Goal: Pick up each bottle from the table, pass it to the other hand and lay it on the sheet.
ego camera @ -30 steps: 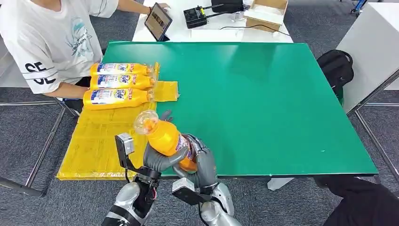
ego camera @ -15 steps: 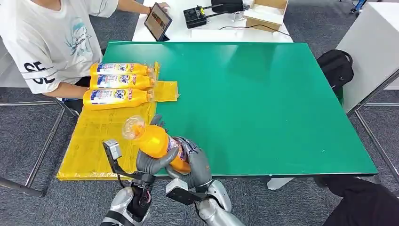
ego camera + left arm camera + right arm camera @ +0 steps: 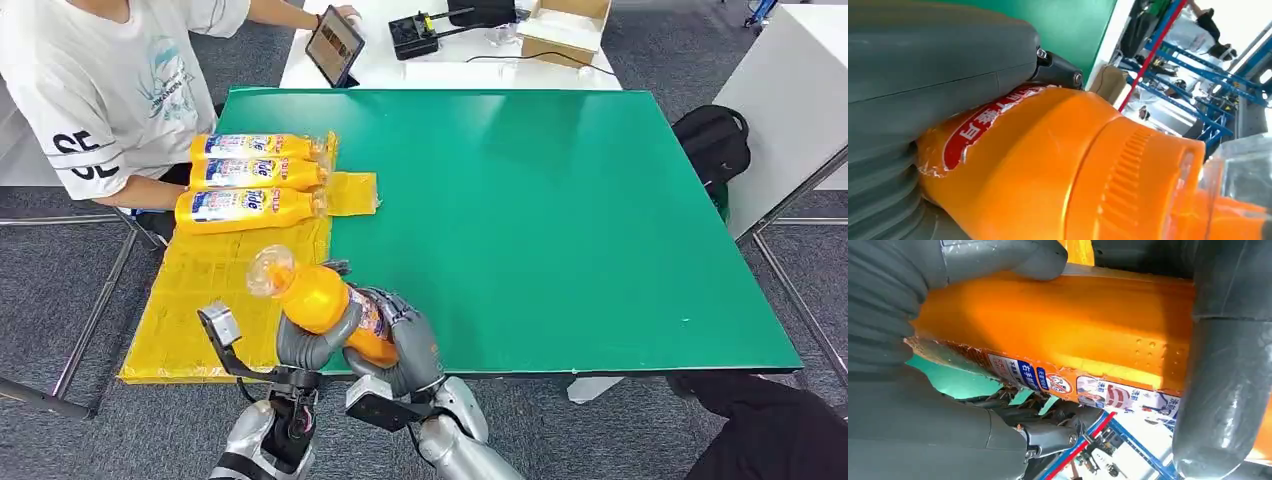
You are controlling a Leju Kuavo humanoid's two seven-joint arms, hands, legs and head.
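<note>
Shifted since the earlier frames: both hands and the bottle (image 3: 318,301) between them now sit further toward the robot's left and nearer the table's front edge, with the clear cap well inside the edge of the sheet (image 3: 205,300).

Held bottle: orange body, clear cap pointing up and toward the left, base pointing down toward the right. It is tilted and raised off the surface, above the boundary between yellow sheet and green table (image 3: 560,220).

Left hand (image 3: 305,345): fingers wrapped around the bottle's upper body from beneath, just below the shoulder. In the left wrist view the bottle (image 3: 1058,170) lies directly against the grey thumb, ribbed orange collar and clear cap extending beyond the hand.

Right hand (image 3: 400,345): fingers closed around the lower, labelled part of the same bottle, touching the left hand's side. In the right wrist view the labelled body (image 3: 1063,340) lies across the palm, with a grey thumb over one side and a finger over the other.

Laid bottles: three bottles (image 3: 250,178) lie side by side at the sheet's far end, caps toward the table's middle, touching or nearly touching one another.

Surroundings: a person in a white shirt (image 3: 110,90) sits at the far left corner; a tablet (image 3: 335,45) stands on the white table beyond.
</note>
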